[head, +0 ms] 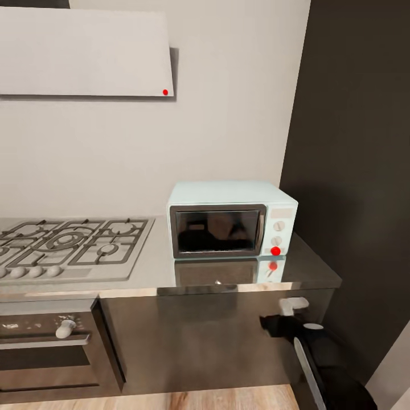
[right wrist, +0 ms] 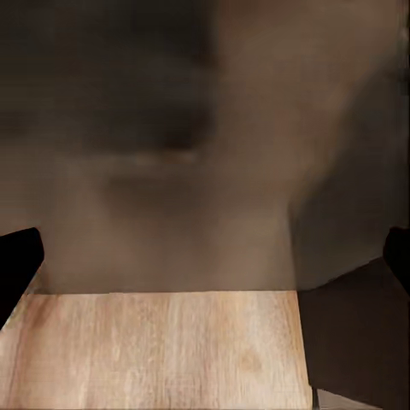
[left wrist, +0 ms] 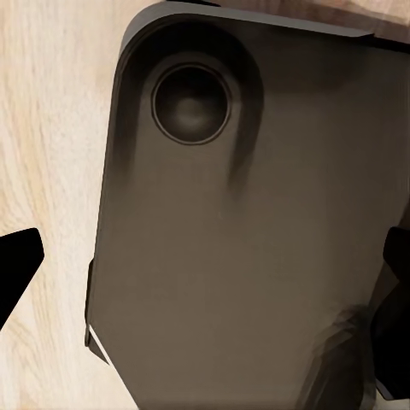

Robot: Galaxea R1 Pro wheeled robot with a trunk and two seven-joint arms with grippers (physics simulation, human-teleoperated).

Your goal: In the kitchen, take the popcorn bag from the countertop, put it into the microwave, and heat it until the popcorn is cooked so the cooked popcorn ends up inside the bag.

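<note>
Head view puts our right arm (head: 319,353) low against the dark cabinet front (head: 199,336), with its pale gripper (head: 293,306) just under the countertop (head: 307,267) edge. The microwave (head: 230,219) stands above and beyond that gripper, slightly toward the left-arm side, with its dark glass door (head: 218,230) shut and facing us and a red dot (head: 275,250) lit on its knob panel. Its long axis runs across our front, parallel to the worktop edge. We cannot make out the popcorn bag on the stretch of steel visible here; a dim shape behind the glass is too murky to name.

Right wrist view looks at the blurred cabinet face and the wood floor (right wrist: 162,350), with dark fingertips (right wrist: 17,265) at the two opposite edges of the frame, so we judge those jaws spread apart with nothing between them. Left wrist view shows fingertips (left wrist: 17,269) likewise far apart, over a dark plate (left wrist: 248,239) of our own base and floor beyond; that gripper too seems open and empty.

We judge the right arm the nearer to the microwave. It must rise clear of the counter lip before reaching in. The tall dark panel (head: 359,171) crowds the far right side, while the gas hob (head: 68,245) side offers freer room.
</note>
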